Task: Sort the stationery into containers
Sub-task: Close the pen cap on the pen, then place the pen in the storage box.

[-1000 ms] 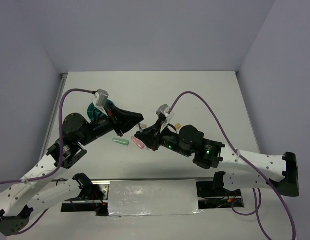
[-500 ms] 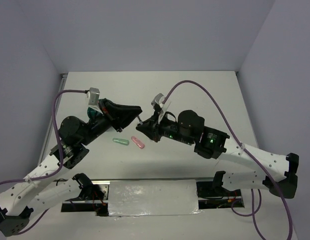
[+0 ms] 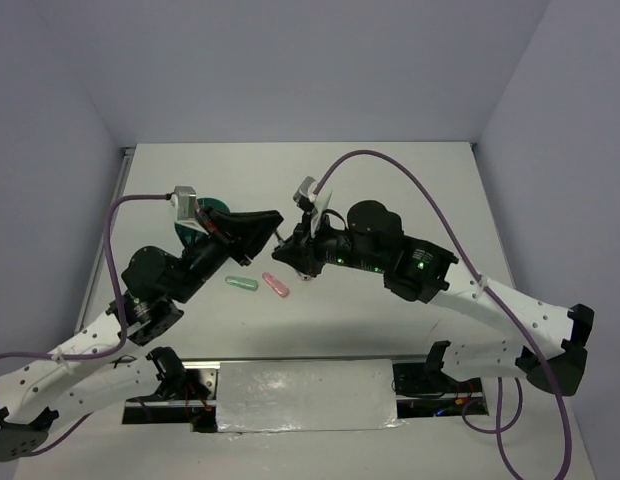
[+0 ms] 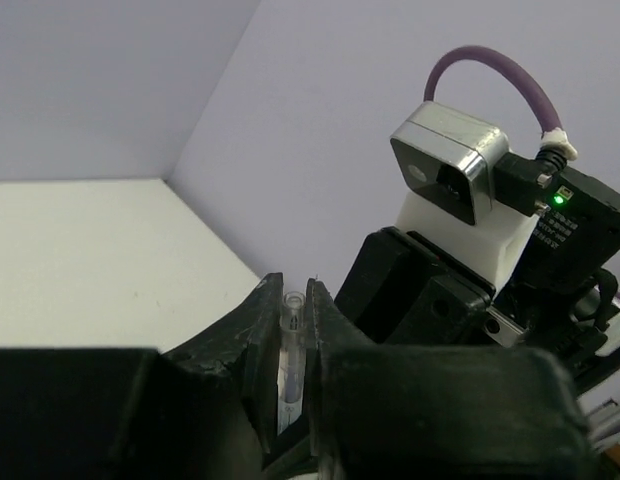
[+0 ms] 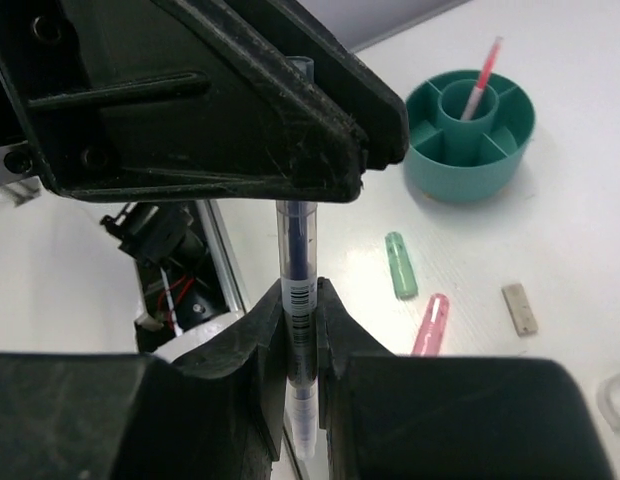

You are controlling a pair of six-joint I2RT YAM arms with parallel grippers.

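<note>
- Thin clear-barrelled pen (image 5: 298,250), barcode-printed, stands upright above the white desk (image 5: 575,235).
- Matte black right fingers (image 5: 258,338) pinch it, nearly closed; left fingers are slightly open around it.
- Round teal plastic cup (image 5: 470,172) stands well apart.

Two arms reach to centre frame; left gripper (image 3: 273,222) and right gripper (image 3: 283,252) meet, only the right clamped on one pen (image 5: 298,262)

1. Top view: high at the near edge, looking down on the whole desk (image 3: 420,190).
2. Left wrist: close, tilted up toward the walls.
3. Right wrist: close, facing down; both wrist views share the pen (image 5: 297,235) (mid-air).
</note>
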